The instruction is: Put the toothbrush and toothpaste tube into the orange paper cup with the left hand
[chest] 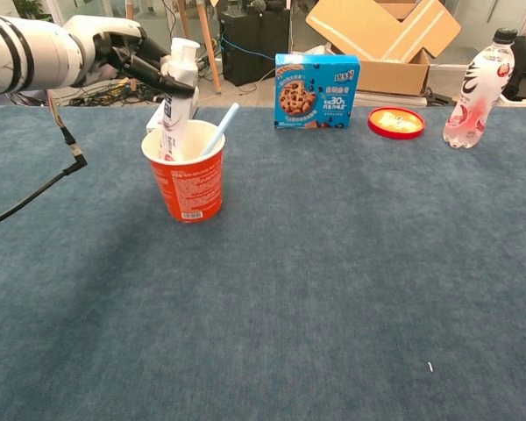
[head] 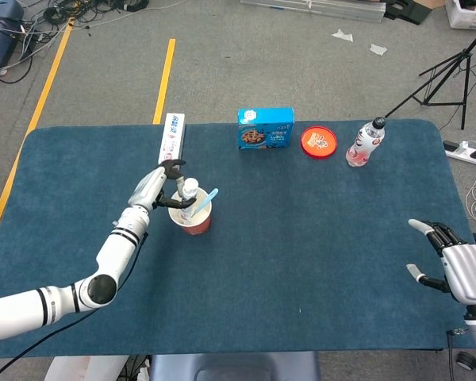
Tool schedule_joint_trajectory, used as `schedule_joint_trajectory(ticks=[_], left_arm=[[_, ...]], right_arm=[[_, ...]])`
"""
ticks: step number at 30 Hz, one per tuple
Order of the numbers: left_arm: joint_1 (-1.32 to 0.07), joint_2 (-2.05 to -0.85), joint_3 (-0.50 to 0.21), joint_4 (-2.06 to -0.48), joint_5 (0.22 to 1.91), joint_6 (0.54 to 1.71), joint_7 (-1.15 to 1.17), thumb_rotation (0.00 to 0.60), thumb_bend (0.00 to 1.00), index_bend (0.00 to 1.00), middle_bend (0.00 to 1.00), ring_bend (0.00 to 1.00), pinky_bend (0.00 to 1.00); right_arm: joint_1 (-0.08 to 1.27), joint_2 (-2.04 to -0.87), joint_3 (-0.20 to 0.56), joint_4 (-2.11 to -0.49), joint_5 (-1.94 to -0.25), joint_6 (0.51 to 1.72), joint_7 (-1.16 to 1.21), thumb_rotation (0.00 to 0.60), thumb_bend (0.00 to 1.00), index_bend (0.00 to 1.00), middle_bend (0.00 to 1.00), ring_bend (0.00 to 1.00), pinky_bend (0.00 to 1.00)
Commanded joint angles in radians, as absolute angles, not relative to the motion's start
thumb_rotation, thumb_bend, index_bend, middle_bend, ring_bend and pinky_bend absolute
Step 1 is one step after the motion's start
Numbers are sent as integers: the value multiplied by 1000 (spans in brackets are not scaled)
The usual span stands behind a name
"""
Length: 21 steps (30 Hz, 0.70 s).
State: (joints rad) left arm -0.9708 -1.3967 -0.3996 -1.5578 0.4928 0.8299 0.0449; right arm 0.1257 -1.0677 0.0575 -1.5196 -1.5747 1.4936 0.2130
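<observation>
The left hand reaches in from the left above the orange paper cup and pinches the toothpaste tube near its white cap, fingertips wrapped on the tube's upper end; the same hand shows in the head view just left of the cup; the tube stands nearly upright with its lower part inside the cup, resting against the left inner wall, its cap end standing well above the rim; the toothbrush also sits in the cup, its pale blue handle leaning up and to the right over the rim; the cup stands upright on the blue counter, towards the left half.

The right hand hovers well up at the near right edge of the counter, well apart from everything, grasping nothing, its fingers spread apart.

Along the far side of the counter stand a blue cookie box, upright and facing the chest camera; just to its right lies a red lid, flat; further right a plastic bottle with a pink label stands upright; a long white toothpaste carton lies flat behind the cup, near the far left edge.
</observation>
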Motion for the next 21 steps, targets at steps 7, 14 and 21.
schedule_joint_trajectory(ticks=[7,14,21], left_arm=[[-980,-1432,-379,-1519,488,809,45,600,225,719,154,0,0],[-987,-1456,-371,-1487,483,797,44,600,225,719,154,0,0],[-995,-1471,-361,-1463,472,793,60,600,225,719,155,0,0]], right_arm=[[123,-1066,56,-1520,-1580,1501,223,600,166,216,260,223,523],[122,-1065,55,-1520,-1584,1504,227,600,166,216,260,223,523],[122,-1064,54,-1520,-1586,1504,228,600,166,216,260,223,522]])
